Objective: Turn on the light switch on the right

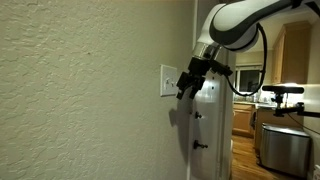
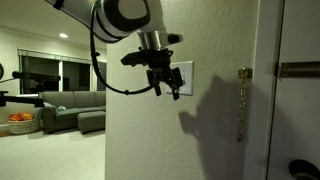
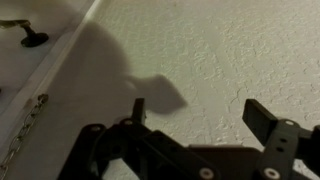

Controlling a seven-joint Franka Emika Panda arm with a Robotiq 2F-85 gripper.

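Observation:
A white light switch plate (image 1: 168,81) is mounted on the textured beige wall; it also shows in an exterior view (image 2: 184,77). My gripper (image 1: 186,84) hangs right in front of the plate in both exterior views (image 2: 165,85), partly covering it. In the wrist view the gripper (image 3: 195,112) is open and empty, its two black fingers spread wide over bare textured wall. The switch plate is not in the wrist view. I cannot tell which switch the fingers face.
A white door (image 2: 295,90) with a chain latch (image 2: 241,100) and a handle (image 1: 200,144) stands beside the wall. A sofa (image 2: 72,108) and a camera tripod (image 1: 280,95) stand in the rooms behind. The door frame (image 3: 60,55) runs along the wrist view's left.

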